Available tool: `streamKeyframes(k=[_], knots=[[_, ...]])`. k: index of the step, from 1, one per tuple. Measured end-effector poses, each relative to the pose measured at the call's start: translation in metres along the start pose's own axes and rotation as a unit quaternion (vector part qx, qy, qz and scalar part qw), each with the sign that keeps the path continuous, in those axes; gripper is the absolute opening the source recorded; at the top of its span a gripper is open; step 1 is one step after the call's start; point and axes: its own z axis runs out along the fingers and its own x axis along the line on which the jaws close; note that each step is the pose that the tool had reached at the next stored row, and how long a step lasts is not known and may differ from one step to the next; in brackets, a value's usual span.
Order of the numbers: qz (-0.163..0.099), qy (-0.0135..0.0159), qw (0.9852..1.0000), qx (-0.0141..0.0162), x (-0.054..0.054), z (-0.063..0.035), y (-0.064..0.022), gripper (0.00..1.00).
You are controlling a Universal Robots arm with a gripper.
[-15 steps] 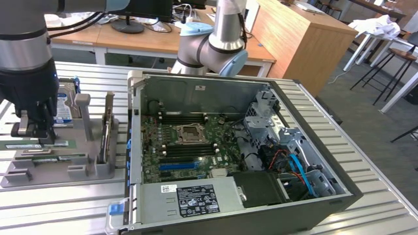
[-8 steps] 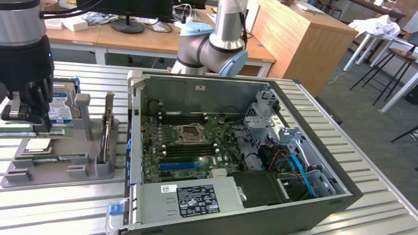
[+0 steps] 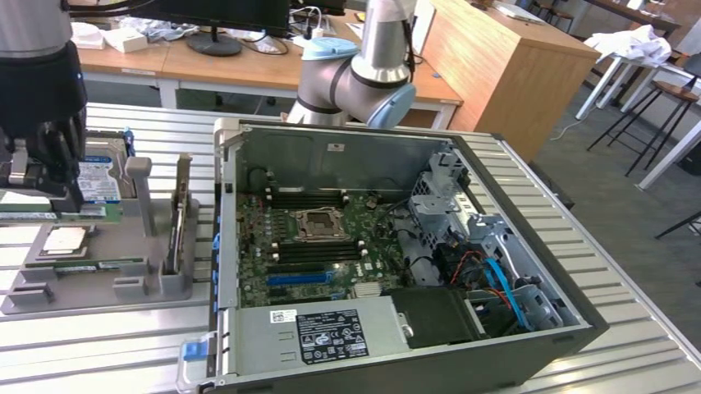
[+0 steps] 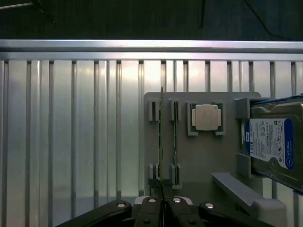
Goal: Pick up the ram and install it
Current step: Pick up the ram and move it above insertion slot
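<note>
The ram (image 4: 161, 137) is a thin green stick seen edge-on, running straight out from between my fingers. My gripper (image 4: 163, 207) is shut on its near end. The stick stands a little above the grey holder (image 4: 199, 161), between the holder's two pairs of slots. In the exterior view my black gripper (image 3: 52, 203) hangs at the far left over the holder (image 3: 164, 246), and the ram (image 3: 38, 216) shows as a green strip just under the fingers. A second green stick (image 4: 175, 142) sits in the neighbouring slot.
The holder also carries a square silver processor chip (image 4: 205, 117) and a blue-labelled hard drive (image 4: 271, 142). At the exterior view's right the open computer case (image 3: 526, 271) lies on the slatted metal table (image 3: 121, 345), its motherboard (image 3: 318, 246) and memory slots (image 3: 312, 198) exposed.
</note>
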Motion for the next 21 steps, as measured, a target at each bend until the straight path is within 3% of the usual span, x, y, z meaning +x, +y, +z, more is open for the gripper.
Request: streamKeyframes(k=[7,21], knots=[[0.000,0.0000,1.0000,0.0000,0.000,-0.0170,0.0006,0.11],[0.000,0.0000,1.0000,0.0000,-0.001,-0.0385,0.0015,0.11]])
